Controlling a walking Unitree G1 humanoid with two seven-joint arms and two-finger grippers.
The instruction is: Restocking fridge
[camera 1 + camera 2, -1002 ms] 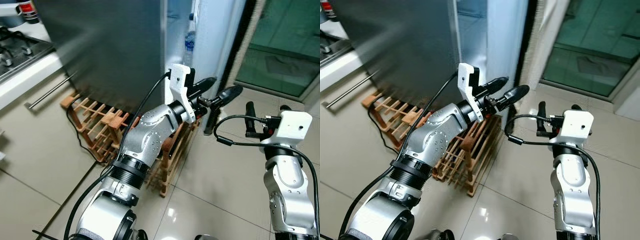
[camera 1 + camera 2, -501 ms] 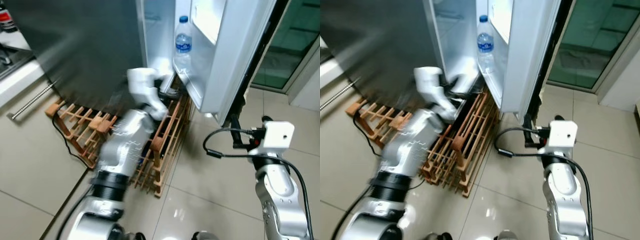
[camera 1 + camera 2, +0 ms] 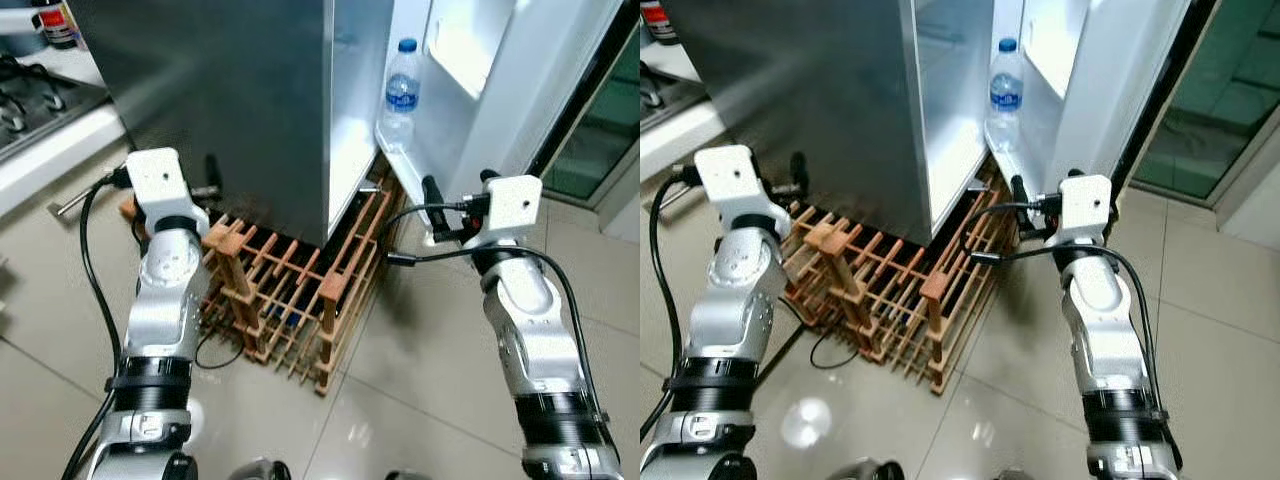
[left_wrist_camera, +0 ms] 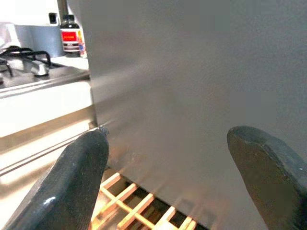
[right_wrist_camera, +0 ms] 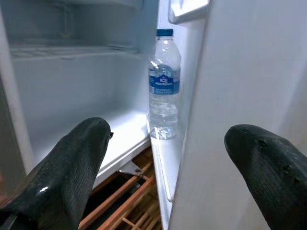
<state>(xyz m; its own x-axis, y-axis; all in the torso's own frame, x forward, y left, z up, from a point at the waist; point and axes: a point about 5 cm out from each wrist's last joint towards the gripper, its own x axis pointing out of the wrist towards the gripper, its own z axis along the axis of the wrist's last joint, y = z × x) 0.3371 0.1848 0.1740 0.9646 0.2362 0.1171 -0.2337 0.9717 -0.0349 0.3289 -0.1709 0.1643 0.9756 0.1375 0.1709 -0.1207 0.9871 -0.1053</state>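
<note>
The right tool [image 5: 163,167] has its two black fingers [image 5: 62,163] spread wide apart and holds nothing. In its wrist view it points at the open fridge door [image 3: 520,90], with the water bottle [image 5: 164,86] framed in the gap between the fingers. In the left eye view this tool [image 3: 455,190] sits at about 3 o'clock from the middle of the picture, just below the lower edge of the door.

The left tool [image 4: 172,177] is likewise spread wide and empty, facing the grey steel side of the fridge [image 3: 230,100]. In the left eye view it [image 3: 205,180] lies at about 9 o'clock, close to that steel wall and above the wooden rack [image 3: 290,300].

The water bottle [image 3: 401,95], clear with a blue cap and blue label, stands upright in the lowest shelf of the door [image 3: 400,150], at about 1 o'clock from the picture's centre. It is well apart from both tools.

The fridge interior [image 3: 950,90] is white and lit. The wooden rack lies on the tiled floor [image 3: 420,380] at the fridge's foot, reaching under the open door. At 10 o'clock a worktop [image 3: 50,140] carries a gas hob [image 3: 30,95] and a dark bottle with a red label [image 4: 70,36].
</note>
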